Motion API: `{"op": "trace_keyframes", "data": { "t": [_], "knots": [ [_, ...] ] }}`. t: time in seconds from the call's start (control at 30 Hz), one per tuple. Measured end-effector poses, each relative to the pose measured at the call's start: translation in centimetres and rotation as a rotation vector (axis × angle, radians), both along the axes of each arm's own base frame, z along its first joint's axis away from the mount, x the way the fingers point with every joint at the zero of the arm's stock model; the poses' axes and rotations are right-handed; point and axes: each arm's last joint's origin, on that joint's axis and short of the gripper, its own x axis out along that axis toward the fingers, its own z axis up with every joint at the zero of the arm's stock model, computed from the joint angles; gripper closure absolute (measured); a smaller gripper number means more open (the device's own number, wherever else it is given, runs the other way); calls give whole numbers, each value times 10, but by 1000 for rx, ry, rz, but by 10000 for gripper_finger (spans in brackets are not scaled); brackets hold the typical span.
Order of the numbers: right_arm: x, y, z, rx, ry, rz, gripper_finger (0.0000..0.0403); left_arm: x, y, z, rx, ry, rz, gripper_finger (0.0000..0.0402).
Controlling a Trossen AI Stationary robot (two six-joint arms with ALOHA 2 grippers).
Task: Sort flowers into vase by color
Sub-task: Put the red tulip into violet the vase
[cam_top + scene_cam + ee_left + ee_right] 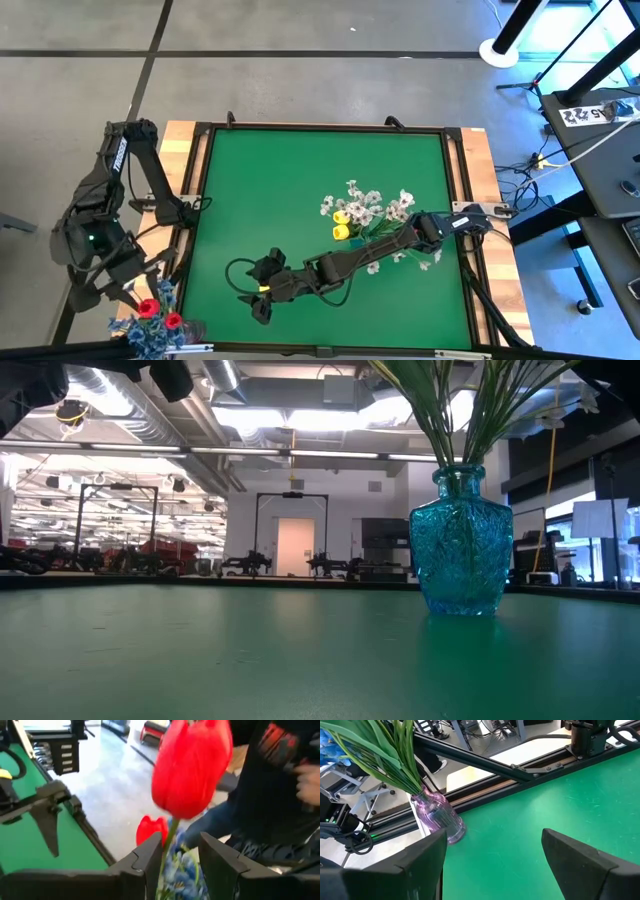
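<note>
1. Near-left corner: a clear vase (440, 822) holds two red tulips (192, 767) and one blue bunch (177, 870).
2. The left end effector (180, 840) is spread, one tulip's stem between its fingers.
3. The right end effector (262, 290) is spread, empty, over the near counter (300, 170).
4. Farther, mid-counter: a blue vase (460, 540) holds two yellow tulips (342, 224) and white sprays (375, 205).

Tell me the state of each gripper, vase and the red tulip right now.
left gripper: open, fingers on either side of the red tulip's stem
red tulip: upright, stem in the gap between the left fingers
right gripper: open, empty
blue vase: upright, holding green stems
pink vase: upright, holding green stems
</note>
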Motion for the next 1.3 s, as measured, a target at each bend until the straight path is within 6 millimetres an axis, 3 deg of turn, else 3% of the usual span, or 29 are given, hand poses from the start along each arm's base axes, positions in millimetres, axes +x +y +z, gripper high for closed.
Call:
{"op": "trace_keyframes", "data": {
  "t": [0.1, 0.33, 0.7, 0.97, 1.13, 1.3],
  "knots": [
    [0, 0, 0, 0, 0, 0, 79, 0, -1, 1, -13, -4, 7, 298],
    [0, 0, 0, 0, 0, 1, 79, 4, -8, -3, 14, -16, 70, 392],
    [0, 0, 0, -3, 2, 2, 79, 1, -17, -8, 56, -20, 52, 398],
    [0, 1, 2, 3, -19, -2, 79, -1, 5, -7, 106, -47, 132, 398],
    [8, 3, 9, -18, -178, -1, 79, -3, 4, -7, 85, -14, 70, 390],
    [20, 8, -4, -49, -383, -4, 79, -3, 3, -8, 85, -2, 71, 357]
  ]
}}
